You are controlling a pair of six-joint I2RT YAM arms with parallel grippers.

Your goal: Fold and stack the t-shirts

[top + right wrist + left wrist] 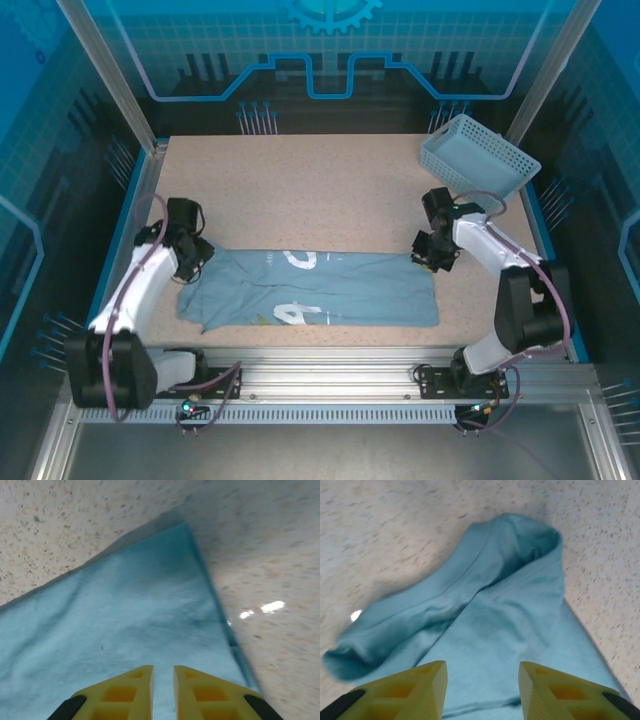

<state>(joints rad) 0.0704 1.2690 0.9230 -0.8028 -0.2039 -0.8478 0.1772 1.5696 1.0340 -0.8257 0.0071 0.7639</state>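
T-shirt: pale blue-grey, folded into a long band and lying flat on the speckled counter near the front edge, between the two arms. The white chest print shows as two fragments across the fold, so it's not readable. Left claw is over the shirt's left end. The left wrist view has its yellow fingers well apart with nothing between them, and flat cloth plus a rolled, bunched edge below. Right claw is over the shirt's far right corner. Its fingers are barely parted, just a slim gap with no cloth pinched. Light blue lattice basket sits at the far right corner of the counter, well apart from the shirt.
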